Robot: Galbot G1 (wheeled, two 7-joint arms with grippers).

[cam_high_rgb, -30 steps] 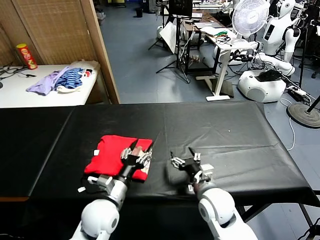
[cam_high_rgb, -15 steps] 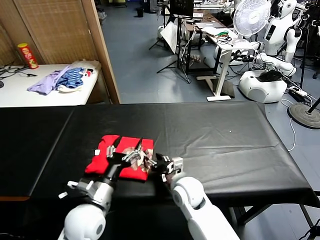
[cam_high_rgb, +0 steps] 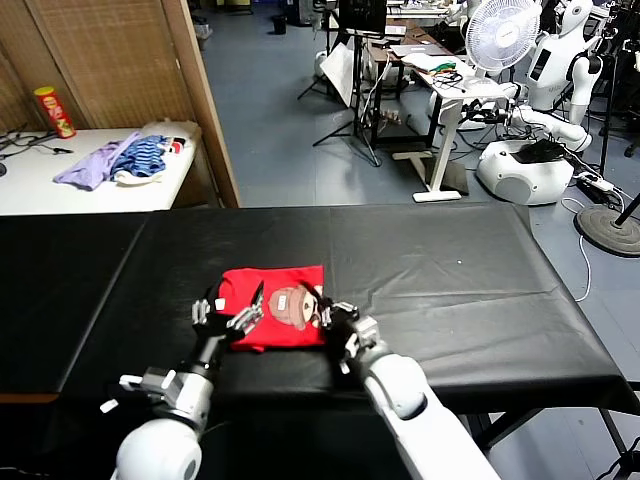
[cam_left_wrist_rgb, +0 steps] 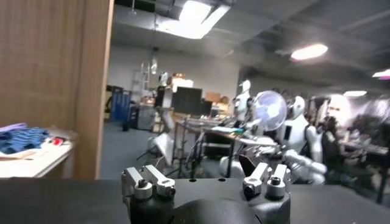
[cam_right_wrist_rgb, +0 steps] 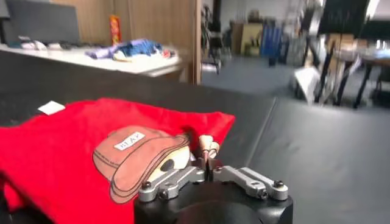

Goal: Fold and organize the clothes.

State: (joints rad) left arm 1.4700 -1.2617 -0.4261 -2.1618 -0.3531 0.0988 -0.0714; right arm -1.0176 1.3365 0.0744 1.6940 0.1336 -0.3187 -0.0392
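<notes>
My right hand (cam_right_wrist_rgb: 206, 159) sits at the right edge of the red T-shirt (cam_high_rgb: 275, 303), its fingers drawn almost together and pinching the cloth right beside the brown printed graphic (cam_right_wrist_rgb: 141, 161). The T-shirt lies folded on the black desk (cam_high_rgb: 450, 290), near the front edge and a little left of the middle. The graphic faces up on its right half. A small white tag (cam_right_wrist_rgb: 51, 108) shows about midway along the left edge of the cloth.

My left hand (cam_high_rgb: 228, 316) is at the T-shirt's left front corner with its fingers spread wide, holding nothing. From my left wrist I see both fingertips apart and only the room beyond them.

Well apart, on a white table (cam_high_rgb: 60, 190) at the back left, lie a lilac and blue-striped pile (cam_high_rgb: 115, 160) and a red-and-yellow can (cam_high_rgb: 53, 111). A fan (cam_high_rgb: 500, 35) and white robots (cam_high_rgb: 560, 55) stand at the back right.
</notes>
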